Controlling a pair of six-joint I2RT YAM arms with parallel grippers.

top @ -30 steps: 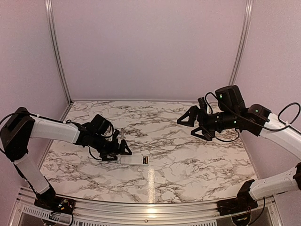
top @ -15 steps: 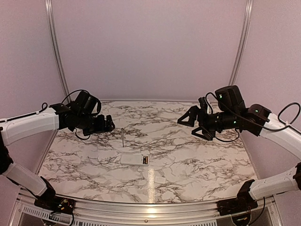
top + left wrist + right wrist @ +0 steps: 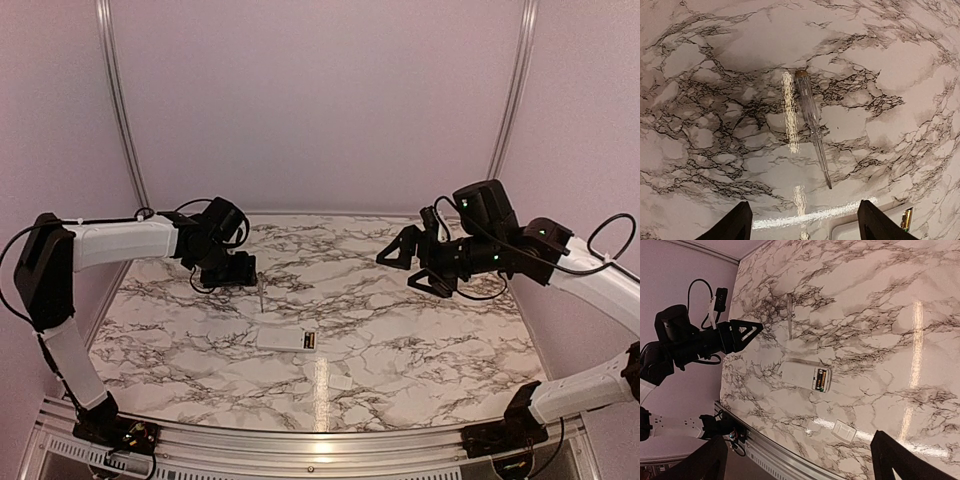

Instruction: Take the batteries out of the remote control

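Observation:
The white remote control [image 3: 285,339] lies flat near the table's middle, its recess facing up. The batteries [image 3: 311,341] sit in the recess at its right end, dark with copper ends. The right wrist view shows the remote control [image 3: 802,375] and batteries [image 3: 820,379]; the left wrist view catches only a corner of the remote control [image 3: 875,229] and one of the batteries [image 3: 906,219]. My left gripper [image 3: 238,272] hovers behind and left of the remote, open and empty [image 3: 805,225]. My right gripper [image 3: 408,264] hangs open high on the right [image 3: 799,440].
A slim grey pointed tool [image 3: 260,291] lies just right of my left gripper, and straight ahead of the jaws in the left wrist view [image 3: 812,120]. The small white cover piece [image 3: 341,382] rests near the front edge. Metal rails border the marble table [image 3: 420,330].
My left arm lifted off the remote's left end, swung up and back to the left, then came in beside the pointed tool. The right arm stayed still.

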